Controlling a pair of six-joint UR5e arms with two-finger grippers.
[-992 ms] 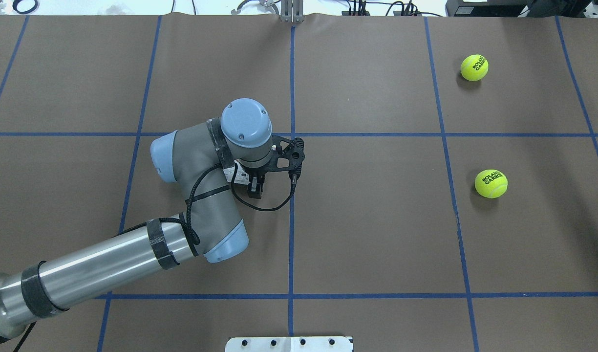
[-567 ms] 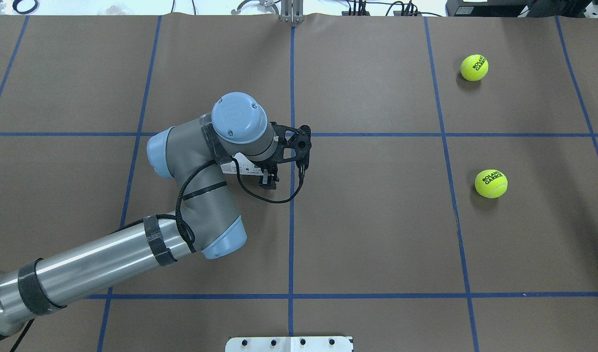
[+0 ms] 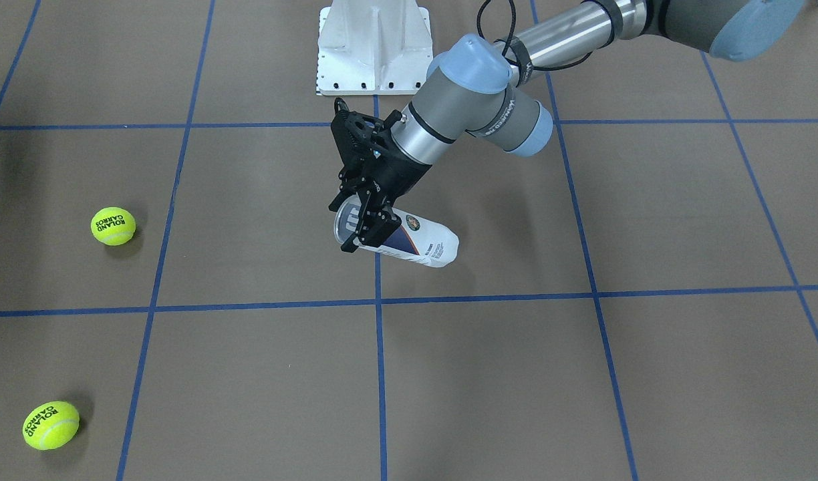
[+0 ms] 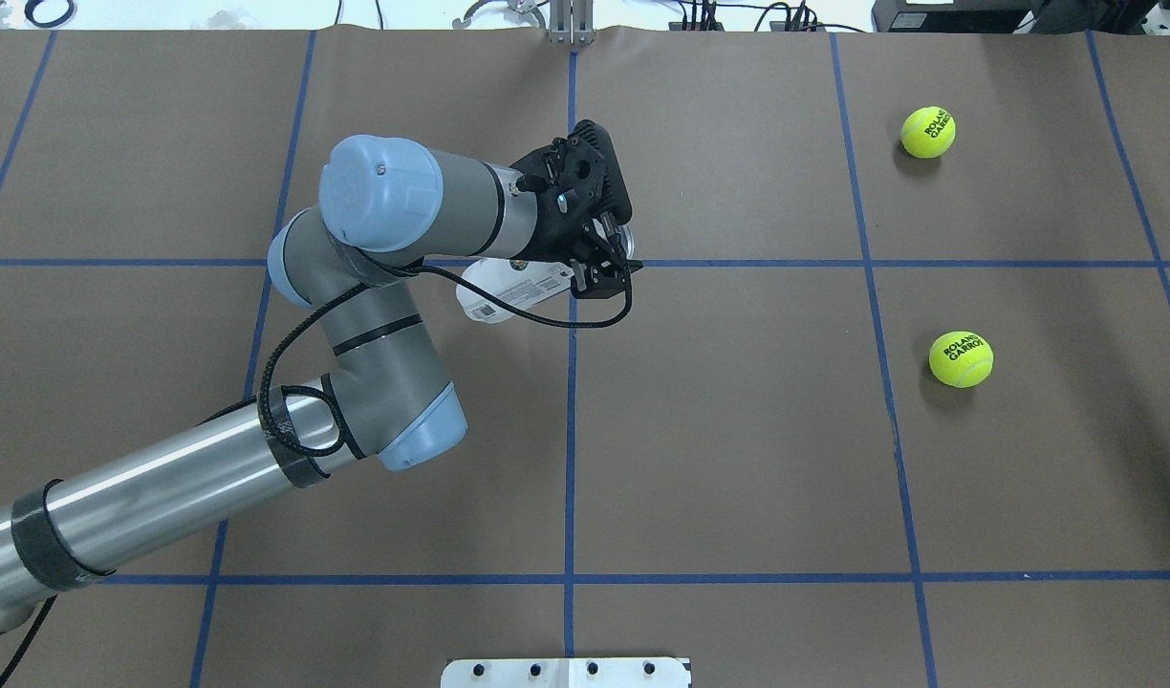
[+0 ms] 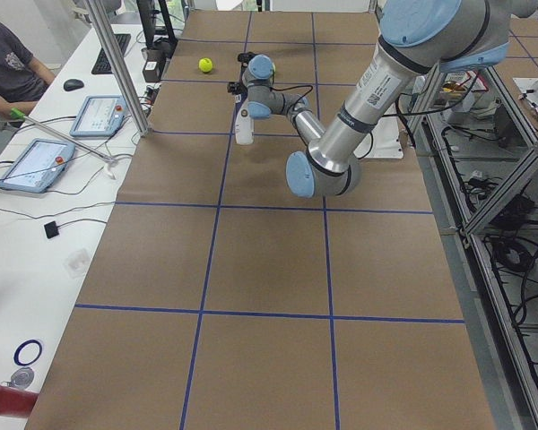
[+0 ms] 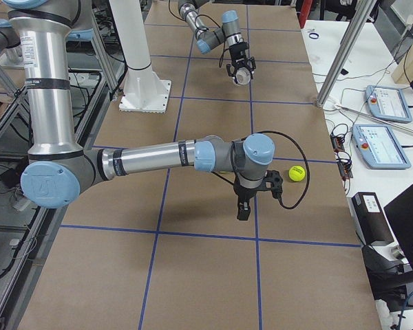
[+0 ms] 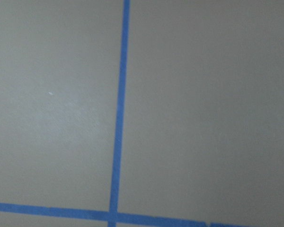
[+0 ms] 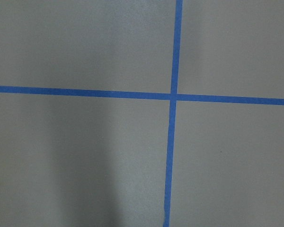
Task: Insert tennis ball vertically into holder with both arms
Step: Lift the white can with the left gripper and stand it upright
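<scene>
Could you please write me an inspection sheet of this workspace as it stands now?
Surface: brown table cover with a blue tape grid.
Job's things: holder tilted, gripped near one end; far tennis ball and near tennis ball loose on the robot's right side.
Clutter: white pedestal base at the robot's edge.
Tools: left tool shut on the holder; right tool over the table, open.
Cables: black cable loops off the left wrist.
Surroundings: operator at a side desk with tablets.

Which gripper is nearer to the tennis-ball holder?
Left. The left gripper holds the holder in its jaws; the right gripper is far away, near a tennis ball.
</scene>
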